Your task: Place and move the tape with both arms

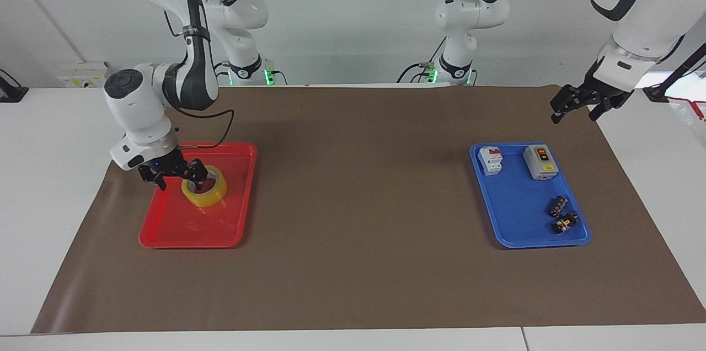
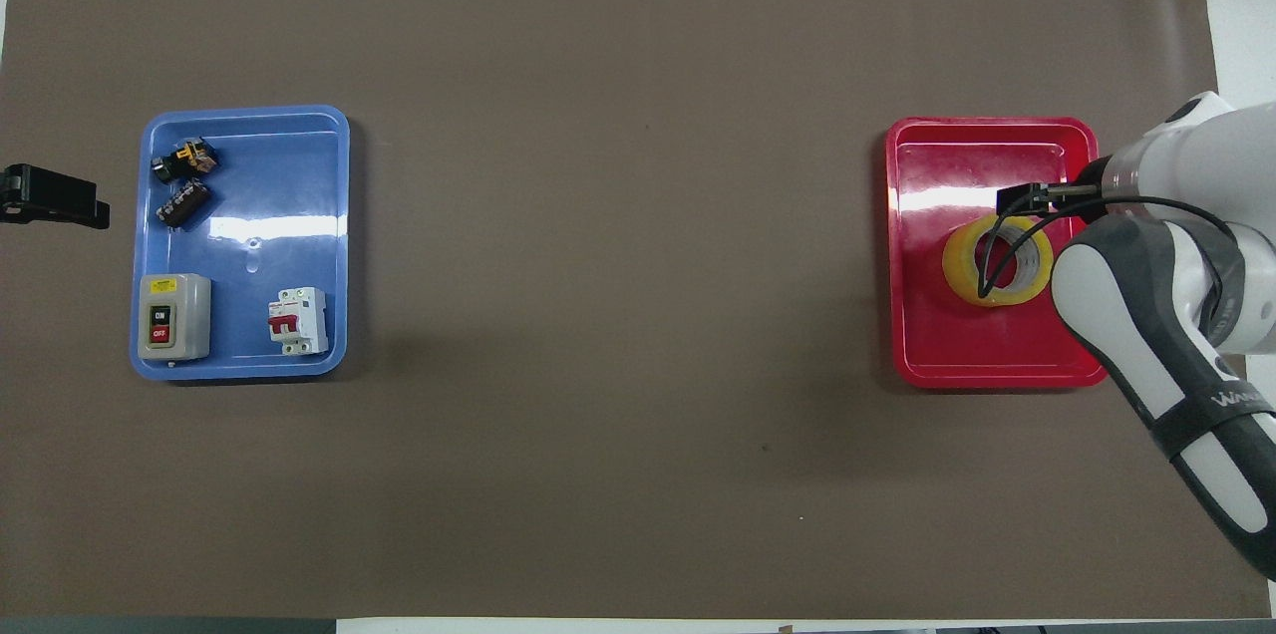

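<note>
The yellow tape [image 1: 206, 190] [image 2: 965, 260] lies flat in the red tray [image 1: 182, 232] [image 2: 927, 345], near its middle. My right gripper [image 1: 181, 180] [image 2: 1023, 198] hovers open just over the roll's rim on the side toward the right arm's end of the table. No finger is above the roll's hole and nothing is held. My left gripper [image 1: 573, 108] [image 2: 52, 197] waits open and empty in the air over the mat's edge at the left arm's end of the table.
A blue tray [image 1: 518, 232] [image 2: 299, 146] at the left arm's end holds a grey switch box [image 1: 540, 162] [image 2: 173, 315], a white breaker [image 1: 490, 160] [image 2: 298, 320] and two small black parts [image 1: 558, 206] [image 2: 179, 203]. Brown mat covers the table between the trays.
</note>
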Tool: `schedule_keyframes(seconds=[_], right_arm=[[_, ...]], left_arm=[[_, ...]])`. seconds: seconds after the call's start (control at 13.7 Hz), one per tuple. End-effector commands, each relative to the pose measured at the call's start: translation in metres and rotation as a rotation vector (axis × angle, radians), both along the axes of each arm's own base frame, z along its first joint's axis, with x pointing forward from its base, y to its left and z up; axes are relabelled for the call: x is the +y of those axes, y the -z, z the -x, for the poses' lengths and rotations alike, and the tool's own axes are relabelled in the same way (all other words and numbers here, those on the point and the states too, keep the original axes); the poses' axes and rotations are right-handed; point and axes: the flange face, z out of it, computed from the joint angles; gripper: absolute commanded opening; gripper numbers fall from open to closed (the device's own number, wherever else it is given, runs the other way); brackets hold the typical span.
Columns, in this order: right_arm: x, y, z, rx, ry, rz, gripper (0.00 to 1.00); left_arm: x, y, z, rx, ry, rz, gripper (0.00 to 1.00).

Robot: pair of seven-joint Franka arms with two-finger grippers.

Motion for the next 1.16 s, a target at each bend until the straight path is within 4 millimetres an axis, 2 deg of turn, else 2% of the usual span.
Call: schedule_keyframes(seconds=[0.0, 0.22, 0.36, 0.58, 0.8, 0.87, 1.09], right_arm=[[0.017, -0.059, -0.014, 0.028, 0.082, -0.001, 1.00], [0.031, -0.119, -0.007, 0.017, 0.125, -0.007, 1.00], [0.031, -0.157, 0.015, 0.011, 0.131, -0.019, 1.00], [0.026, -0.202, 0.047, 0.012, 0.139, -0.015, 1.00], [0.020, -0.243, 0.054, 0.065, 0.150, -0.013, 1.00], [0.017, -0.252, 0.051, 0.077, 0.148, -0.008, 1.00], [0.022, -0.247, 0.051, 0.089, 0.111, -0.007, 1.00]], left_arm=[[-0.001, -0.003, 0.006, -0.001, 0.015, 0.002, 1.00], [-0.001, -0.003, 0.006, -0.001, 0.015, 0.002, 1.00], [-0.001, -0.003, 0.006, -0.001, 0.015, 0.002, 1.00], [-0.001, -0.003, 0.006, -0.001, 0.014, 0.002, 1.00], [-0.001, -0.003, 0.006, -0.001, 0.015, 0.002, 1.00], [-0.001, -0.003, 0.006, -0.001, 0.015, 0.002, 1.00], [-0.001, -0.003, 0.006, -0.001, 0.015, 0.002, 1.00]])
